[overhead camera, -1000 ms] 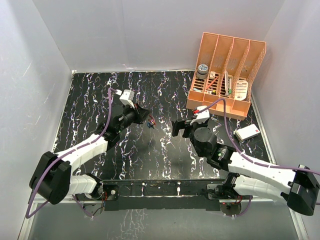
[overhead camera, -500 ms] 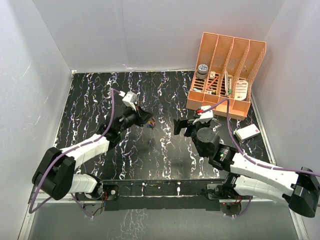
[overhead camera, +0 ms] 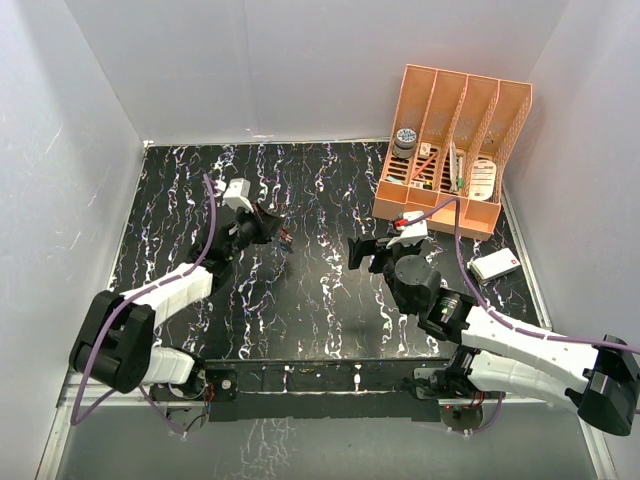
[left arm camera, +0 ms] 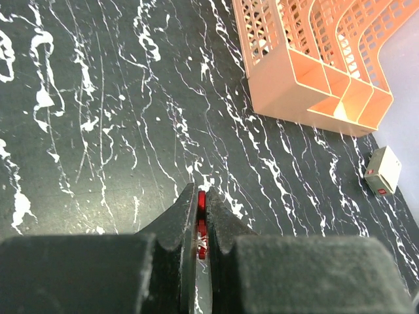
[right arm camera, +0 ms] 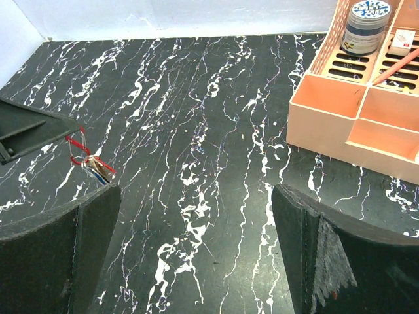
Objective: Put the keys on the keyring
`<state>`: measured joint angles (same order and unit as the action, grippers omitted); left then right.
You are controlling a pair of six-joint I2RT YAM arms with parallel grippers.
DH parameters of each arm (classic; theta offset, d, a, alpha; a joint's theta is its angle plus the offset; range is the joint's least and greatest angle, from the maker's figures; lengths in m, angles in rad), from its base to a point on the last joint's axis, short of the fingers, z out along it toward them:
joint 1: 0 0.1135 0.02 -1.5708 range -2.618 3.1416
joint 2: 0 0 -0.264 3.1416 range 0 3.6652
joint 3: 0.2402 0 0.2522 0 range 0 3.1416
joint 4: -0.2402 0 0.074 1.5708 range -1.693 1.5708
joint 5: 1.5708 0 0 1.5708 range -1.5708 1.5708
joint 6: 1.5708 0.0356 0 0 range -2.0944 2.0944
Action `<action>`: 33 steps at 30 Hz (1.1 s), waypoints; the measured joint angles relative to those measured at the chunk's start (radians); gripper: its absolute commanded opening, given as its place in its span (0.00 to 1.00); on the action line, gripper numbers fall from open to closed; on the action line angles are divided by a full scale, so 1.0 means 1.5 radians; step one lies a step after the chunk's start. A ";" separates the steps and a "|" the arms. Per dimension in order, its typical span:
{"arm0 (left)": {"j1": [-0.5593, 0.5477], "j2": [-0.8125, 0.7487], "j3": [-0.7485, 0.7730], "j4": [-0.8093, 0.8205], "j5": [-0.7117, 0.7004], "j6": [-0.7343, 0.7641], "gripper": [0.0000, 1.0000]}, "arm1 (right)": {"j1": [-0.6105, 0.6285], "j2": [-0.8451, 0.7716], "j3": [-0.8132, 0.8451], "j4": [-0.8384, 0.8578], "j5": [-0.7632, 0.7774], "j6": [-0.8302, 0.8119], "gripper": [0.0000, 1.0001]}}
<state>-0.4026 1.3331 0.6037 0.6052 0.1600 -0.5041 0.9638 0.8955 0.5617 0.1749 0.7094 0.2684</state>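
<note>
Your L gripper [left arm camera: 200, 195] is clamped: both fingers pinched together w/ a sliver of red wire btwn the tips. That red bit is the keyring [right arm camera: 77, 145], so it's grasping the ring right at its fingertips. In the R wrist cam the ring sticks out of the L tips. The keys [right arm camera: 99, 171] are bunched just below it, touching it. Blue + red show; other colours are too small to tell. The bunch hangs clear of the table. Can't tell how many keys are actually threaded on.

Your R gripper [overhead camera: 367, 252] is released, fingers spread wide, holding nothing. Ring + keys sit ahead of it and off to its left, just outside the finger [right arm camera: 65, 255] on the left of that view, apart from both pads. In the top cam the R and L tips point toward each other across the tabletop, not touching.

Other stuff: the orange organizer [left arm camera: 308, 65] is ahead and to the right of the L tips. It's also ahead-right of the R gripper, and nearer to that one. A jar [right arm camera: 365, 19] stands upright in one far slot, w/ a pinkish stick [right arm camera: 399, 62] slanted just right of it. A small white box [left arm camera: 383, 170] lies on the table far right of the L gripper, past the organizer's near corner.
</note>
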 measured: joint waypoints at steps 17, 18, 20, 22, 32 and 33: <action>-0.012 0.180 0.034 0.101 0.134 -0.083 0.00 | 0.000 0.006 0.000 0.000 -0.001 0.000 0.98; -0.016 0.190 0.039 0.106 0.140 -0.086 0.00 | 0.000 0.006 0.000 0.000 -0.001 0.000 0.98; -0.023 0.212 0.051 0.119 0.152 -0.094 0.00 | 0.000 0.006 0.000 0.000 -0.001 0.000 0.98; -0.029 0.231 0.061 0.131 0.159 -0.099 0.00 | 0.000 0.006 0.000 0.000 -0.001 0.000 0.98; -0.032 0.269 0.071 0.149 0.112 -0.074 0.00 | 0.000 0.006 -0.001 0.001 -0.006 0.000 0.98; -0.032 0.269 0.071 0.150 0.106 -0.070 0.00 | 0.000 0.006 -0.001 0.001 -0.007 0.001 0.98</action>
<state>-0.4511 1.7359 0.7105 0.8307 0.3191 -0.6090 0.9638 0.9043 0.5606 0.1757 0.6991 0.2691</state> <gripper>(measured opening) 0.035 0.981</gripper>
